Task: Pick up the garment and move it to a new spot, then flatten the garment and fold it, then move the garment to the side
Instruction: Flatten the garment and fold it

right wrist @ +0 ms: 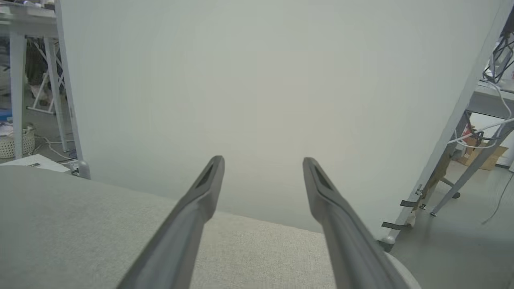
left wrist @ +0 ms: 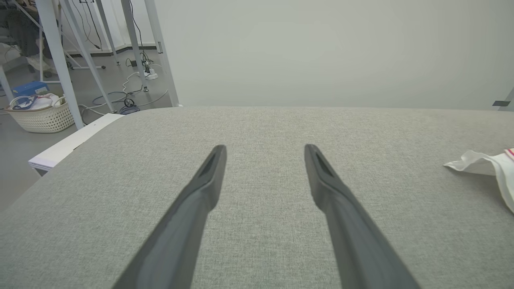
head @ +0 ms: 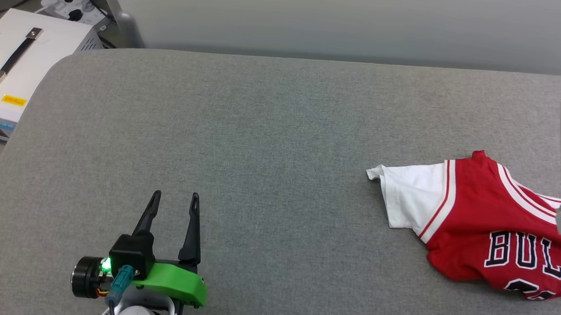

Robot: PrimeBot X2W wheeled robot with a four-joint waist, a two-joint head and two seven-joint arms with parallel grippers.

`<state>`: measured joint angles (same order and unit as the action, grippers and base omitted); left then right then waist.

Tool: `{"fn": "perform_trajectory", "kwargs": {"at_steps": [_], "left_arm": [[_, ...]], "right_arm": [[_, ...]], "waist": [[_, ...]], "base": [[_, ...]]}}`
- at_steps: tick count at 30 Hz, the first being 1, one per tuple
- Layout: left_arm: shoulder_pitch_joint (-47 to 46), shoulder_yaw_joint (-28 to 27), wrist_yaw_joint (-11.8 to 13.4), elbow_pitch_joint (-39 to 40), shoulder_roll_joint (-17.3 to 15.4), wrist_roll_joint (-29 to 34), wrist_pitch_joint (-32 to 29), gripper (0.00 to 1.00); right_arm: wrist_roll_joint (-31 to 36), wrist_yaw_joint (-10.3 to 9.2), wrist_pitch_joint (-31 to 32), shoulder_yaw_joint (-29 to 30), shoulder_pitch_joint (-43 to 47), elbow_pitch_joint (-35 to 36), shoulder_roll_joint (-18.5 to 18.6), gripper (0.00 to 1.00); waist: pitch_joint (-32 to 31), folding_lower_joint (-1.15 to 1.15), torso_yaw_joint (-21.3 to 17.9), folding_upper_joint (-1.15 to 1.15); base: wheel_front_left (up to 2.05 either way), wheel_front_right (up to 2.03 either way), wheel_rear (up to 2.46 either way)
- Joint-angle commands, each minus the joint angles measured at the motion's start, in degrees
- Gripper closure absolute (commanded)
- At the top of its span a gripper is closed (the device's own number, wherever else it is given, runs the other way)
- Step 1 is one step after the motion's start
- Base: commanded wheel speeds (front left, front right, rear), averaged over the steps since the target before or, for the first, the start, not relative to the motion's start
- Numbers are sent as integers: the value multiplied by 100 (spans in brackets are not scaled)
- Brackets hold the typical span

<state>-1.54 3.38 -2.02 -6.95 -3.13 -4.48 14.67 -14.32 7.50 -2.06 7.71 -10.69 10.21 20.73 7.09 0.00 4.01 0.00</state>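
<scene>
Red Bulls jersey (head: 488, 225) rumpled at right end of grey padded table (head: 263, 129), white sleeve (head: 410, 194) pointing left. Right gripper (right wrist: 262, 159) just by it, fingers spread, empty. Left gripper (head: 176, 194) likewise spread, well apart. Pinch shoulders, lift evenly. White handled case (head: 27, 69) off left corner, no obstacle

The garment (head: 483, 220), a red jersey with red-and-white striped trim and black, white-outlined lettering reading "BUL", lies rumpled on the grey fabric surface (head: 262, 152). It sits at about 4 o'clock in the head view, cut off by the right edge. Its white short sleeve (head: 412, 194) spreads out toward 9 o'clock.
</scene>
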Motion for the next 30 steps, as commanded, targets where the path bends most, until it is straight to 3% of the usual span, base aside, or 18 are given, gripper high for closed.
{"fn": "perform_trajectory", "kwargs": {"at_steps": [1,4,5,7,13,21,30], "left_arm": [[-27,12,29,23,24,45,33,0],[-66,56,63,52,24,22,33,0],[-99,78,90,89,24,-7,33,0],[-136,99,96,113,24,-24,33,0],[-282,194,142,162,24,-106,33,0],[-503,376,253,207,24,-252,33,0],[-774,606,385,213,25,-427,33,0]], "right_arm": [[-112,-1,210,-236,-128,15,219,0],[-351,-1,948,-996,-248,-44,709,0],[-744,-1,1608,-1564,-419,-116,1100,0],[-1028,-1,2076,-2019,-583,-224,1437,0],[-1780,-1,3137,-3236,-1208,-490,2058,0],[-2371,-1,3929,-4799,-2379,-1060,2160,0],[-2661,-1,3847,-6355,-3097,-2635,1884,0]], "waist": [[67,0,92,0],[117,0,193,0],[191,0,261,0],[254,0,309,0],[512,0,468,0],[945,0,679,0],[1325,0,901,0]], "base": [[0,0,0],[0,0,0],[0,0,0],[0,0,0],[0,0,0],[0,0,0],[0,0,0]]}}
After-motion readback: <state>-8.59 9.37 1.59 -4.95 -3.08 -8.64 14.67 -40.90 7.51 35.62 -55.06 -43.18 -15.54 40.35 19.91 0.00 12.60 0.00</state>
